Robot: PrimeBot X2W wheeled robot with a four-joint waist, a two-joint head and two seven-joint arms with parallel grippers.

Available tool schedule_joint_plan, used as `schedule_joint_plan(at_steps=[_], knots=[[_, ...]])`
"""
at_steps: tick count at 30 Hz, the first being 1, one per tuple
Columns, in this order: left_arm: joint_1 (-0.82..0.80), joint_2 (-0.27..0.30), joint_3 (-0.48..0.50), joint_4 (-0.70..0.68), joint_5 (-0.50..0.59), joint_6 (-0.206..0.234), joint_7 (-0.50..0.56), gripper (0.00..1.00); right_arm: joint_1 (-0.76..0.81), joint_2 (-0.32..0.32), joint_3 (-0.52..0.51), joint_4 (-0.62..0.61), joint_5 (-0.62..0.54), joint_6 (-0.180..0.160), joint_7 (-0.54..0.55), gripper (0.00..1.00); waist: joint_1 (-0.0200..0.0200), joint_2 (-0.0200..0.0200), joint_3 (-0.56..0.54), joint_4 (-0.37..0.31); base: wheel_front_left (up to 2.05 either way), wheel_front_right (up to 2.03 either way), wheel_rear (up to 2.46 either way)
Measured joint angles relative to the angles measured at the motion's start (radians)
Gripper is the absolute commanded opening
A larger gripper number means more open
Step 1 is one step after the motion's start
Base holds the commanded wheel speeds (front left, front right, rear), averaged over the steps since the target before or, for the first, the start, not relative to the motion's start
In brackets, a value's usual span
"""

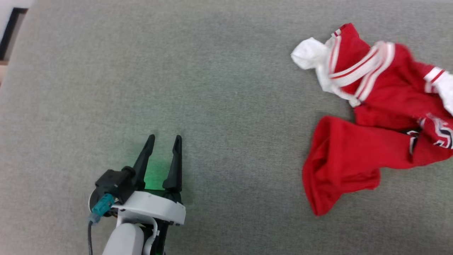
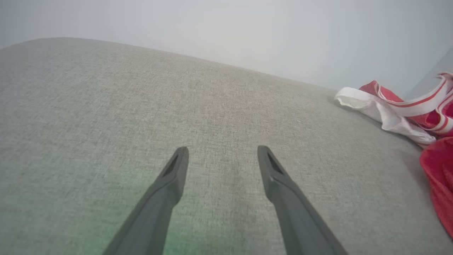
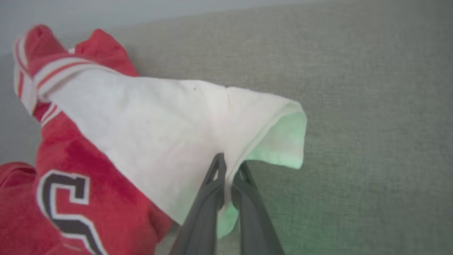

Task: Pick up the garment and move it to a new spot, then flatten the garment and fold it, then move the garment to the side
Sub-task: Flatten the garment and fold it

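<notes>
The garment (image 1: 371, 117) is seen crumpled at the right of the grey surface (image 1: 212, 71), and it is cut off by the right edge of the head view. One white sleeve (image 3: 159, 131) is clamped at its hem between the closed fingers of the right gripper (image 3: 230, 161). This sleeve is drawn taut from the fingertips back to the red body, where black-and-white lettering (image 3: 67, 198) is partly shown. A green glow is cast on the sleeve's open end and on the surface below it.

The other sleeve (image 1: 308, 53) is laid towards the far side of the surface, close to its far edge. In the left wrist view, that edge is seen as a curved line against a pale wall (image 2: 247, 28).

The left gripper (image 1: 165, 137) is held over bare surface at the lower left of the head view. Its fingers are spread apart, nothing is held between them, and it is kept well apart from the garment. A wide bare stretch of surface is left between the two, and more lies beyond the fingertips. At the upper left of the head view the surface is rounded off beside a dark frame (image 1: 9, 32).
</notes>
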Motion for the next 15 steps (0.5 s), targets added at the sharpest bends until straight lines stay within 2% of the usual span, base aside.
schedule_joint_plan(at_steps=[7,14,15], knots=[[0.000,0.000,0.006,0.000,0.022,-0.003,0.000,1.00,0.000,0.156,-0.211,0.151,-0.166,0.000,-0.034,0.00,0.0000,0.0000,-0.006,-0.024,0.00,0.00,0.00],[-0.005,0.023,0.002,-0.011,0.034,-0.003,0.000,1.00,-0.059,0.307,-0.342,0.192,-0.350,0.000,-0.102,0.00,0.0000,0.0000,-0.008,-0.047,0.00,0.00,0.00],[-0.010,0.030,-0.004,-0.014,0.032,-0.003,0.000,1.00,-0.064,0.322,-0.351,0.190,-0.366,0.000,-0.119,0.15,0.0000,0.0000,-0.009,-0.053,0.00,0.00,0.00]])
